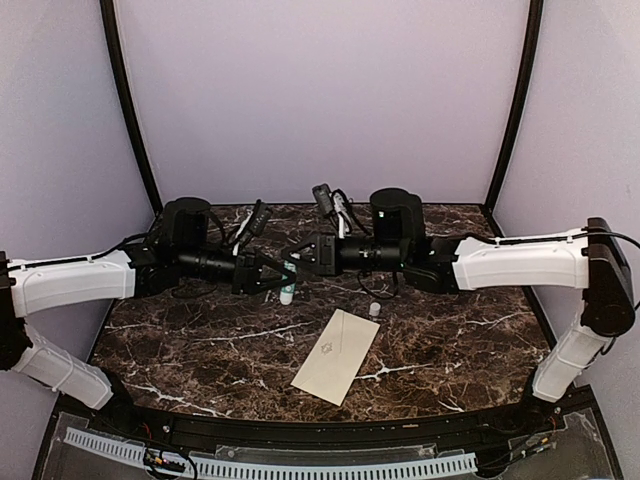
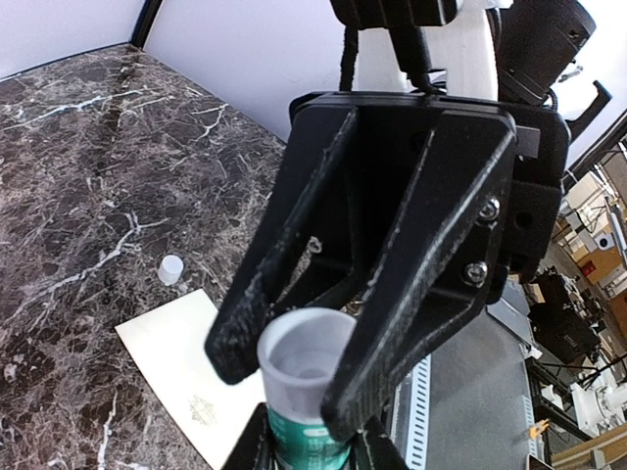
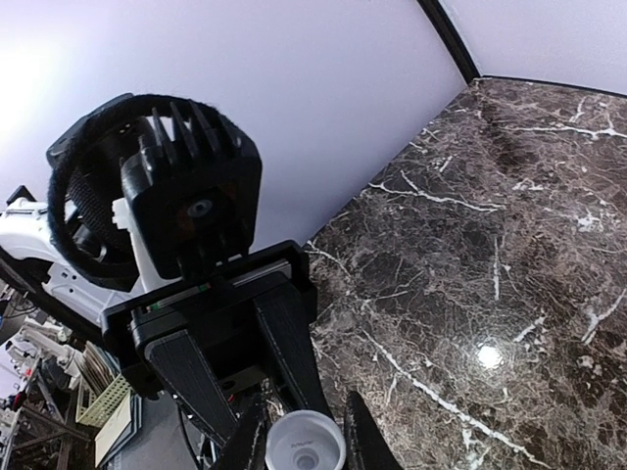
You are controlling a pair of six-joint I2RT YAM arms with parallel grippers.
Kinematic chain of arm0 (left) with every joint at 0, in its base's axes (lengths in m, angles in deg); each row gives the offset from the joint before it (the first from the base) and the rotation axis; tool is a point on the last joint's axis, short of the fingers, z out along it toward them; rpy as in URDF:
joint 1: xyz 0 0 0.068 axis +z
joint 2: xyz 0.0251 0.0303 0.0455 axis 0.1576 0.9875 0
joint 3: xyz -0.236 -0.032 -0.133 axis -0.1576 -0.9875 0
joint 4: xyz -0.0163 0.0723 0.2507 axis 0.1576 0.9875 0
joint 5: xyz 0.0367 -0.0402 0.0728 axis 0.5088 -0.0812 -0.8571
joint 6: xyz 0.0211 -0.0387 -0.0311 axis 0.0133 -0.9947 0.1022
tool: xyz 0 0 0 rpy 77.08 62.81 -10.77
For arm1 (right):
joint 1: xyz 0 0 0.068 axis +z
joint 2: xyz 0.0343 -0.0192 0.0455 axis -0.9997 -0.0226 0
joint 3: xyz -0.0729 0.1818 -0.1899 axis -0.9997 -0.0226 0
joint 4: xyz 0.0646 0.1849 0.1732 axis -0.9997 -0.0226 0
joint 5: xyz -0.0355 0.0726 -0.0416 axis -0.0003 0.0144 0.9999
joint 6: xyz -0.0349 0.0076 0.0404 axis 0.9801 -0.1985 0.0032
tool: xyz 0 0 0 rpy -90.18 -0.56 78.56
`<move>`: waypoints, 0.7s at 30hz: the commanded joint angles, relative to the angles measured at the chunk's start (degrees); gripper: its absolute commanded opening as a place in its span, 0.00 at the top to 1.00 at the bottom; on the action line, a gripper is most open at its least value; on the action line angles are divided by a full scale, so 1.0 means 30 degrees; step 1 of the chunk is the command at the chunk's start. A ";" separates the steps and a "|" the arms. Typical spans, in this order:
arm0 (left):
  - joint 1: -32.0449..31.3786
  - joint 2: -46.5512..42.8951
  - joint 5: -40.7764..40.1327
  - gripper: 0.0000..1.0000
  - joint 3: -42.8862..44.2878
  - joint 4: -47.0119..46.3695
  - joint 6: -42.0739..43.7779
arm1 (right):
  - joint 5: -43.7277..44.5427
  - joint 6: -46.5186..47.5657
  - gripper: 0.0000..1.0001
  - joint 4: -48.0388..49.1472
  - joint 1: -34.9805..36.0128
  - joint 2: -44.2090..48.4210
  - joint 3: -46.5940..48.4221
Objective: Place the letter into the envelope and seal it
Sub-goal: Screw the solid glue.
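Now both arms meet over the bench [image 1: 190, 350] on one uncapped glue stick [image 2: 299, 367]. The left gripper [image 1: 282, 279] fingers clamp its green-labelled body, and the right gripper [image 3: 304, 441] fingers pinch narrowly at its upper end. The envelope [image 1: 336, 356] lies flat below, with a small white cap [image 1: 374, 309] beside it.

No words or numbers could be read. The envelope [image 1: 336, 356] carried only a small faint emblem [image 2: 203, 409] at its middle. The tube [image 2: 306, 367] had a green label [image 2: 299, 438], too blurred to read.

Envelope [image 1: 337, 355] is cream, tube [image 2: 304, 436] green, table [image 1: 200, 340] dark white-veined marble.
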 commanded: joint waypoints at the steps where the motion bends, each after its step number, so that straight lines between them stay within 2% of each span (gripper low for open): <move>1: -0.0044 -0.0295 0.2404 1.00 -0.0189 -0.1644 -0.0378 | -0.3050 -0.0030 0.91 0.2655 -0.0408 0.0824 -0.0677; 8: -0.0040 -0.0393 0.4853 1.00 -0.0270 -0.3233 -0.1574 | -0.6730 0.0189 0.90 0.3453 -0.0476 0.0886 -0.0814; 13: -0.0042 -0.0614 0.4136 1.00 -0.0329 -0.2962 -0.1324 | -0.5923 0.0204 0.90 0.2868 -0.0481 0.0982 -0.0856; 15: -0.0059 -0.0752 0.2488 1.00 -0.0323 -0.2014 -0.0726 | -0.4052 0.0266 0.90 0.1292 -0.0498 0.1009 -0.0524; 17: -0.0240 -0.0857 -0.0424 1.00 -0.0143 -0.0566 0.0034 | -0.1731 0.0110 0.90 -0.0295 -0.0456 0.0840 -0.0061; 20: -0.0962 -0.0767 -0.6060 1.00 0.0439 0.1214 0.0619 | 0.0186 -0.0671 0.90 -0.1768 -0.0323 0.0280 0.0711; 21: -0.1162 -0.0710 -0.7075 1.00 0.0609 0.1870 0.0606 | 0.1116 -0.0929 0.90 -0.2386 -0.0144 0.0027 0.1092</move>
